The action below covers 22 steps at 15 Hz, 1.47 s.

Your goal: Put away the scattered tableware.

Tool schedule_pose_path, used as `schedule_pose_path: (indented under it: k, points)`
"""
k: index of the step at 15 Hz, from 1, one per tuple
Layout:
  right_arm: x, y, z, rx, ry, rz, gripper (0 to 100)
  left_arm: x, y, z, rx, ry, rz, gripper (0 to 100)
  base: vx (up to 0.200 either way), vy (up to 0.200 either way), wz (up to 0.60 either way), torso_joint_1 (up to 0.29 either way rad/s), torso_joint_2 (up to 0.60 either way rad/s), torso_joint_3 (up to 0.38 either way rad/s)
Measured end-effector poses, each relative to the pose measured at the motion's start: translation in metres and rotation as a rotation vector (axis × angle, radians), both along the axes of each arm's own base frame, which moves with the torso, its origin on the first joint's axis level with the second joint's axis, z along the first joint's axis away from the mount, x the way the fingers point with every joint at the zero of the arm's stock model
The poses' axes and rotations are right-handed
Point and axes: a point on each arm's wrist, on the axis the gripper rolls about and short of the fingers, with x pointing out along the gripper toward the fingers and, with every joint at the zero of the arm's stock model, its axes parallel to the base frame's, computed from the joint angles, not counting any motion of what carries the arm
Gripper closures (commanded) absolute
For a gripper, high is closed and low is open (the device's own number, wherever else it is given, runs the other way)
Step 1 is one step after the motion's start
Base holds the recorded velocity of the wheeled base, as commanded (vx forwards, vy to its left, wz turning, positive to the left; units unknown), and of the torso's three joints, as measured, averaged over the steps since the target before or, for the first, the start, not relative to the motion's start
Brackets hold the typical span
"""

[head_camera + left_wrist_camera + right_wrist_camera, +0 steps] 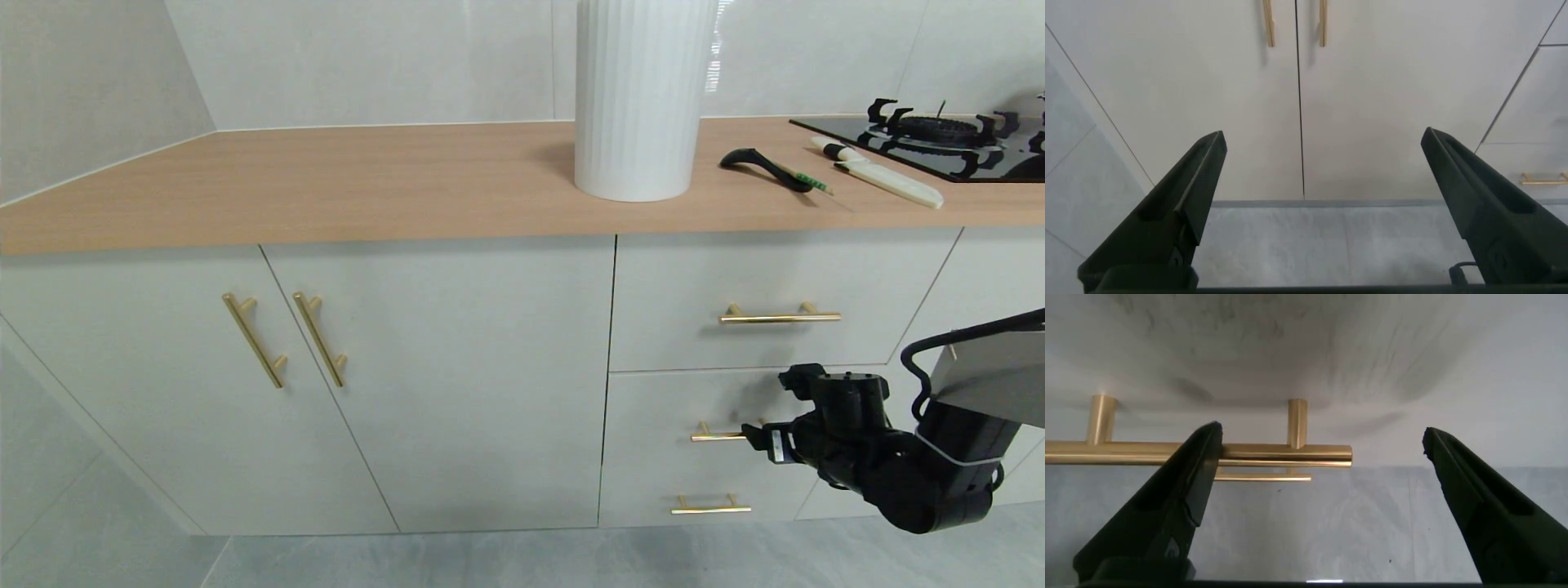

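My right gripper (753, 436), fingers spread, sits at the handle (1266, 454) of drawer 2 of 3, low right. My left gripper (1323, 139), fingers likewise apart, faces 2 cabinet doors (1388, 90). Tableware: black-handled utensil (763, 166) and white knife (886, 181) lie on the counter (367, 180), right of the ribbed container (637, 98).

Before you runs a countertop (367, 180). On it, right of centre, stands a tall container (637, 98). To its right lie a utensil (763, 167), then a knife (886, 181), with the stove (931, 143) behind them. Below, two cabinet doors (457, 384) sit left and three drawers (759, 278) are stacked right. Your right gripper (755, 437) is just in front of the middle drawer's handle (718, 435).
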Motion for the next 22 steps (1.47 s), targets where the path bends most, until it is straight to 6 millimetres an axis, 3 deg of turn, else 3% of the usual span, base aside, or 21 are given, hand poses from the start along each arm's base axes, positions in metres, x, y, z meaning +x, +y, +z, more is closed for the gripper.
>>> schedule_pose_path:
  k: [5, 10, 12, 15, 18, 20, 22]
  points:
    - [-0.004, 0.0, -0.005, -0.012, 0.024, 0.008, 0, 0.0, 0.0, 0.0, 0.0, 0.0, 0.0, 0, 0.0, 0.0, 0.0, 0.0, 0.0, 0.0]
    - [-0.027, 0.001, 0.003, -0.065, 0.105, 0.063, 0, 0.0, 0.0, 0.0, 0.0, 0.0, 0.0, 0, 0.0, 0.0, 0.0, 0.0, 0.0, 0.0]
    - [-0.041, 0.006, 0.025, -0.053, 0.151, 0.117, 0, 0.0, 0.0, 0.0, 0.0, 0.0, 0.0, 0, 0.0, 0.0, 0.0, 0.0, 0.0, 0.0]
    - [-0.071, 0.012, 0.081, -0.007, 0.2, 0.198, 0, 0.0, 0.0, 0.0, 0.0, 0.0, 0.0, 0, 0.0, 0.0, 0.0, 0.0, 0.0, 0.0]
    - [-0.088, 0.017, 0.135, 0.063, 0.075, 0.222, 0, 0.0, 0.0, 0.0, 0.0, 0.0, -0.001, 0, 0.0, 0.0, 0.0, 0.0, 0.0, 0.0]
    - [-0.083, 0.019, 0.146, 0.1, -0.022, 0.214, 0, 0.0, 0.0, 0.0, 0.0, 0.0, 0.0, 0, 0.0, 0.0, 0.0, 0.0, 0.0, 0.0]
    - [-0.073, 0.022, 0.14, 0.093, -0.058, 0.181, 0, 0.0, 0.0, 0.0, 0.0, 0.001, 0.0, 0, 0.0, 0.0, 0.0, 0.0, 0.0, 0.0]
